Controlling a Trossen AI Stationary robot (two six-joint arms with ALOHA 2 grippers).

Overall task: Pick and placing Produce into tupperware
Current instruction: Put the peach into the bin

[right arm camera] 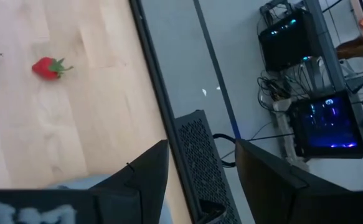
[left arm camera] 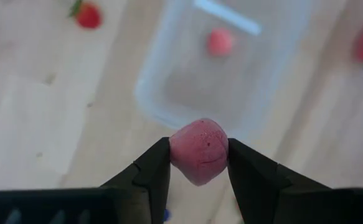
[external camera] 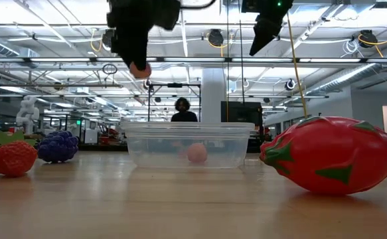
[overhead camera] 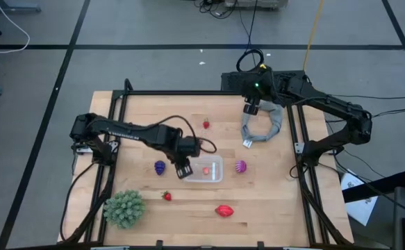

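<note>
The table (overhead camera: 271,187) is carrying everything, and the tub (overhead camera: 208,169) is the landmark: it is lying flat near the table's middle with its long axis running left-right in the high view, open side up, one pink berry (external camera: 196,153) already sitting inside. The left gripper (overhead camera: 183,169) is hanging over the tub's left edge, fingers (left arm camera: 149,171) clamped on a second pink berry (left arm camera: 198,151); this berry is roundish with no clear long axis, its narrower end seeming to point down toward the tub. Main risk, as I judge it: the gripper is sitting over the rim rather than the middle, so a release here could be bouncing the berry off the wall and onto the wood; a descent could also be catching the rim and shoving or tipping the light tub. The right gripper (overhead camera: 251,108) is waiting well behind and right of the tub, over the grey cloth ring (overhead camera: 266,125), fingers (right arm camera: 145,174) apart and holding nothing. Going down in size: the green spiky ball (overhead camera: 124,207) is sitting front-left of the tub, the red oval (overhead camera: 224,210) in front of it, the magenta piece (overhead camera: 240,166) just right, the purple piece (overhead camera: 160,167) left, a small strawberry (overhead camera: 166,196) front-left, another (overhead camera: 206,124) behind.
</note>
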